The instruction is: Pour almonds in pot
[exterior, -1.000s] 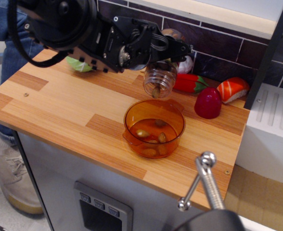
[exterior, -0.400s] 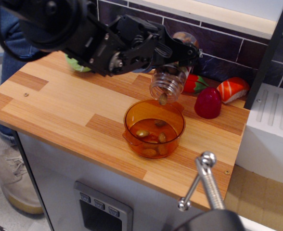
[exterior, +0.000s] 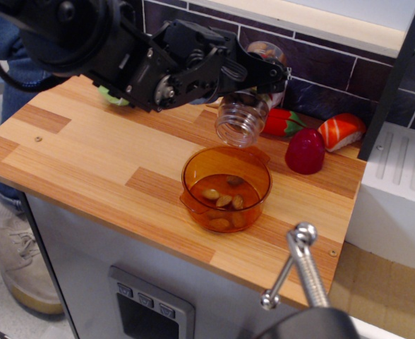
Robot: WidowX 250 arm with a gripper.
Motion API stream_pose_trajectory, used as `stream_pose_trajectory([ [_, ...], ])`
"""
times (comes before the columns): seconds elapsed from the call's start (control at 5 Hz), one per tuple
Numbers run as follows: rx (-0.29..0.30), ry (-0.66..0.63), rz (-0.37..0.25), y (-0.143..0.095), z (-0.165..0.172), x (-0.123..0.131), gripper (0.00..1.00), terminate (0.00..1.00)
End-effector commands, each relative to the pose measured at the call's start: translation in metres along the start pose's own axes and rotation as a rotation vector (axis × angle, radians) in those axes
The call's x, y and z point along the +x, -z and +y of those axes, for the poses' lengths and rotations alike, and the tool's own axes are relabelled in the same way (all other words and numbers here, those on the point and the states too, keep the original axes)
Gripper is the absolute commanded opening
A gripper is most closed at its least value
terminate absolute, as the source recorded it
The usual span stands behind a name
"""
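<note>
The orange translucent pot (exterior: 193,167) stands on the wooden counter, right of centre. Several tan almonds (exterior: 224,200) lie on its bottom. My gripper (exterior: 258,83) is shut on a clear plastic jar (exterior: 241,121) and holds it tipped mouth-down above the pot's far rim. The lower part of the jar that shows looks empty. Its upper end shows above the gripper.
A dark-red rounded toy vegetable (exterior: 305,151), a red pepper toy (exterior: 281,123) and an orange-and-white sushi toy (exterior: 341,131) lie at the back right by the tiled wall. A green toy (exterior: 109,97) peeks from behind the arm. A metal handle (exterior: 299,268) juts up in front.
The almond seen at the jar's mouth has dropped into the pot. The jar has moved slightly left and up and its mouth now shows no nuts.
</note>
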State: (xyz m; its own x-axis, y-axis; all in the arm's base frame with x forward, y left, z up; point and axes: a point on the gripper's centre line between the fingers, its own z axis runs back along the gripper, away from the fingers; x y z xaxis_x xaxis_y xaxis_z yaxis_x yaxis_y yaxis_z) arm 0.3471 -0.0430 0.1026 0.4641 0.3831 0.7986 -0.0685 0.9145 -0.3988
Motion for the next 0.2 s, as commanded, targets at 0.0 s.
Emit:
stream_pose_trajectory([
  [0.0, -0.012, 0.002, -0.038, -0.0042, 0.0012, 0.0170, 0.00, 1.00],
])
